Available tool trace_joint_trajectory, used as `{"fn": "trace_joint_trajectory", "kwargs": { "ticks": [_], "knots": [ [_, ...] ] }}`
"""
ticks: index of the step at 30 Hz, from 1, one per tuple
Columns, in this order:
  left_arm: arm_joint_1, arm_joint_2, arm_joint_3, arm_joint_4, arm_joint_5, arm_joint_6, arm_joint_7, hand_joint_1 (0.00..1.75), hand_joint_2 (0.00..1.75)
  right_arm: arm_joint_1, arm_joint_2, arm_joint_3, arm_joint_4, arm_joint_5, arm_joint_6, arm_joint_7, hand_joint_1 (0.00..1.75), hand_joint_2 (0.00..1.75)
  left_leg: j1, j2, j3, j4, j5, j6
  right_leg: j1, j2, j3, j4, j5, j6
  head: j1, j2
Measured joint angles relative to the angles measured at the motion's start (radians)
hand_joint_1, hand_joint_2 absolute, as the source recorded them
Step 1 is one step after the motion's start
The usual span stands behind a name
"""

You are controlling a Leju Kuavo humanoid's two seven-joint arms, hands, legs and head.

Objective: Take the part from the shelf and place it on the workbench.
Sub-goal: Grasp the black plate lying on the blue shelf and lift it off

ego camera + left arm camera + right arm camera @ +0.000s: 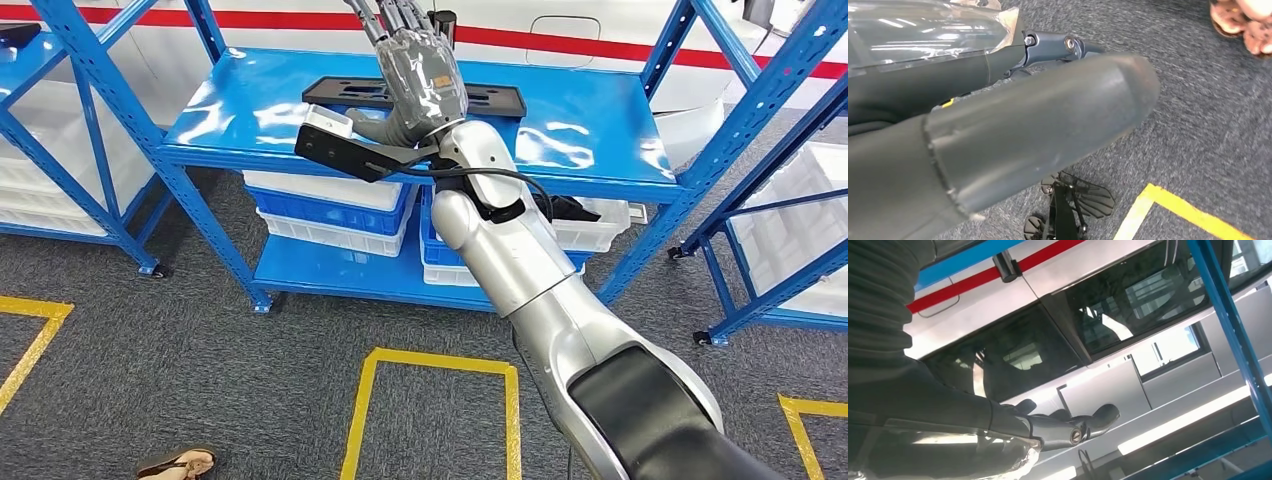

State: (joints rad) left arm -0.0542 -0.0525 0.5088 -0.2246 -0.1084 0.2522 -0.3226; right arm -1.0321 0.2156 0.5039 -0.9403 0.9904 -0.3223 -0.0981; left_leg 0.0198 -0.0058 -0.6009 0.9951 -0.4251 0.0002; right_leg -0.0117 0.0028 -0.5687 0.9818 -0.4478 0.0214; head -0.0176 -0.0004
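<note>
Right hand raised over the shelf, fingers spread, holding nothing. Part lies just beyond and below it, long axis crosswise. Left hand: grasp cannot be told.

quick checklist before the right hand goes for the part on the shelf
1. Part on the shelf, lying flat: ok.
2. Right hand raised over the part: ok.
3. Right hand holds nothing: looks so in the right wrist view, ok.
4. Fingers lined up with the part's edges: cannot tell, the hand hides the part's middle.
5. Left hand hanging over the floor, out of the way: ok.
6. Workbench ready to take the part: cannot tell.
</note>
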Motion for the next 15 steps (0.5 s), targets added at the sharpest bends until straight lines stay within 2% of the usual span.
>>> {"fn": "trace_joint_trajectory", "kwargs": {
  "ticks": [2, 3, 5, 6, 7, 8, 9, 11, 12, 13, 15],
  "knots": [
    [0.001, 0.0, 0.0, 0.0, -0.004, 0.0, 0.001, 0.0, 0.0, -0.001, -0.001, -0.001, 0.0, -0.001, -0.001, -0.002, 0.0, 1.75, -0.001, 0.001, 0.007, -0.008, 0.003, 0.017, 0.0, -0.001, -0.011, 0.024, -0.015, 0.008, 0.001, 0.0],
    [0.0, 0.0, 0.0, 0.001, -0.006, 0.0, 0.001, 0.0, 0.0, -0.001, -0.002, -0.002, 0.0, -0.002, -0.001, -0.002, 0.0, 1.75, -0.001, 0.001, 0.011, -0.012, 0.005, 0.025, 0.001, -0.002, -0.032, 0.067, -0.034, 0.006, 0.002, 0.0],
    [0.0, 0.0, 0.0, 0.001, -0.01, -0.001, 0.002, 0.0, 0.0, 0.002, -0.006, -0.003, 0.001, -0.003, -0.001, -0.004, 0.0, 1.75, -0.004, 0.002, 0.013, -0.014, 0.002, 0.036, 0.001, -0.002, -0.108, 0.209, -0.089, -0.004, 0.004, 0.0],
    [0.0, 0.0, 0.0, 0.001, -0.013, -0.001, 0.002, 0.0, 0.0, 0.005, -0.009, -0.003, 0.002, -0.003, -0.001, -0.004, 0.0, 1.75, -0.006, 0.001, 0.014, -0.014, 0.0, 0.039, 0.001, -0.002, -0.147, 0.277, -0.109, -0.006, 0.004, 0.0],
    [0.001, 0.0, 0.0, 0.001, -0.016, -0.002, 0.002, 0.0, 0.0, 0.01, -0.012, -0.004, 0.003, -0.003, -0.001, -0.004, 0.0, 1.75, -0.009, 0.0, 0.015, -0.014, -0.002, 0.041, 0.002, -0.002, -0.173, 0.316, -0.115, -0.005, 0.004, 0.0],
    [0.001, 0.0, 0.0, 0.001, -0.021, -0.002, 0.002, 0.0, 0.0, 0.013, -0.014, -0.005, 0.003, -0.004, -0.002, -0.004, 0.0, 1.75, -0.012, -0.001, 0.017, -0.013, -0.004, 0.043, 0.003, -0.002, -0.177, 0.314, -0.104, -0.001, 0.004, 0.0],
    [0.002, 0.0, 0.0, 0.001, -0.025, -0.003, 0.002, 0.0, 0.0, 0.015, -0.016, -0.006, 0.004, -0.004, -0.002, -0.005, 0.0, 1.75, -0.015, -0.002, 0.021, -0.013, -0.006, 0.043, 0.004, -0.002, -0.159, 0.267, -0.078, 0.003, 0.005, 0.0],
    [0.001, 0.0, 0.0, 0.002, -0.031, -0.004, 0.002, 0.0, 0.0, 0.015, -0.018, -0.007, 0.004, -0.005, -0.004, -0.005, 0.0, 1.75, -0.021, -0.005, 0.028, -0.012, -0.014, 0.04, 0.008, -0.002, -0.086, 0.113, -0.014, 0.004, 0.005, 0.0],
    [0.001, 0.0, 0.0, 0.002, -0.034, -0.004, 0.002, 0.0, 0.0, 0.015, -0.018, -0.007, 0.004, -0.006, -0.005, -0.006, 0.0, 1.75, -0.023, -0.005, 0.031, -0.011, -0.018, 0.036, 0.01, -0.001, -0.056, 0.052, 0.009, -0.001, 0.005, 0.0],
    [0.001, -0.001, 0.0, 0.003, -0.037, -0.005, 0.002, 0.0, 0.0, 0.015, -0.019, -0.008, 0.004, -0.006, -0.006, -0.007, 0.0, 1.75, -0.025, -0.005, 0.032, -0.01, -0.023, 0.032, 0.012, -0.001, -0.039, 0.018, 0.02, -0.007, 0.004, 0.0],
    [0.001, -0.001, 0.0, 0.003, -0.043, -0.006, 0.001, 0.0, 0.0, 0.016, -0.021, -0.009, 0.004, -0.006, -0.007, -0.008, 0.0, 1.75, -0.024, -0.004, 0.035, -0.009, -0.031, 0.023, 0.011, 0.0, -0.033, 0.007, 0.023, -0.02, 0.004, 0.0]
  ]
}}
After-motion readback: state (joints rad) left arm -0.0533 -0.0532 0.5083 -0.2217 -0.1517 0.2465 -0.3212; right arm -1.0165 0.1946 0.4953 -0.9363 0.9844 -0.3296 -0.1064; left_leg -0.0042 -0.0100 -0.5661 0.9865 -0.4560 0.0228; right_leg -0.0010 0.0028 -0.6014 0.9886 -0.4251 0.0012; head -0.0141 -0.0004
